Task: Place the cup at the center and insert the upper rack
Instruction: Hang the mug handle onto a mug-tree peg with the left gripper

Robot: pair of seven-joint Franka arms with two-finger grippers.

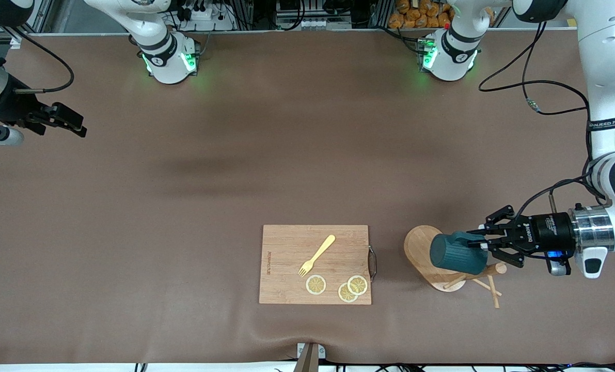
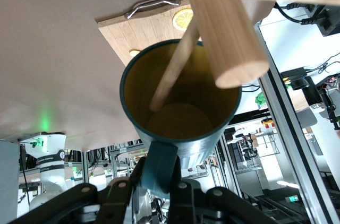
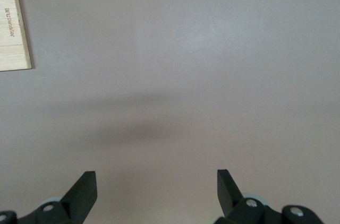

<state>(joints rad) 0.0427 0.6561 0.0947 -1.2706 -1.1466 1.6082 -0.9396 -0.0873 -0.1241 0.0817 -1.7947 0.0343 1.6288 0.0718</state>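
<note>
We note right tool (image 1: 75,124) spread wide, waiting over bare counter (image 1: 183,206). Cutting board (image 1: 286,248) mid-counter. Left tool (image 1: 485,243) pinching cup (image 1: 454,253) by handle, cup tipped sideways on upper rack (image 1: 421,248), peg inside.

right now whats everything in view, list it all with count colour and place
cup: 1, dark teal, held on its side by its handle over the rack, a peg inside it
rack: 1, light wood, toward the left arm's end of the table
board: 1, light wood, beside the rack
fork: 1, yellow, on the board
lemon slices: 3, yellow, on the board, nearer the camera than the fork
left gripper: shut on the cup handle
right gripper: open, waiting over bare table at the right arm's end
</note>
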